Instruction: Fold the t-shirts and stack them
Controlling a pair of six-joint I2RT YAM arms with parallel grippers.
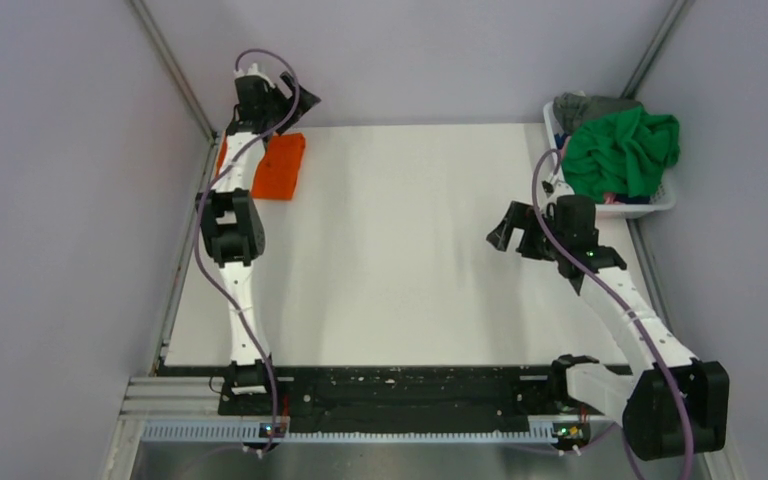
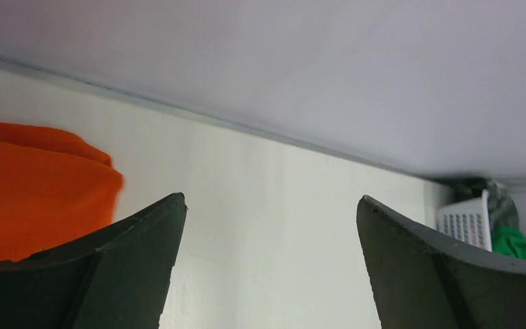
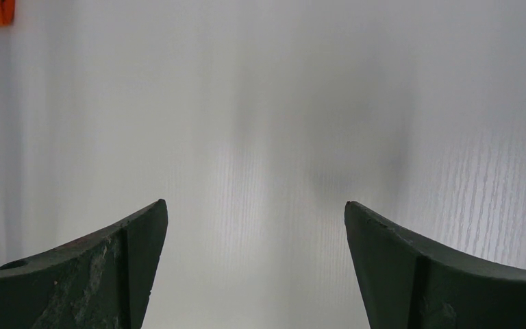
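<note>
Black left pincer (image 2: 270, 202) and right pincer (image 3: 255, 204), both spread wide, holding nothing.
Left hangs by the bench's (image 1: 400, 260) far left corner, just beside the folded orange t-shirt (image 1: 280, 165); right hovers near the right edge. A green t-shirt (image 1: 622, 150) and grey t-shirt (image 1: 585, 105) lie heaped in the white basket (image 1: 660, 205) at the far right corner. Soft, light, floppy cloth, I'd judge: pinch the green one's topmost fold, lift slowly.
</note>
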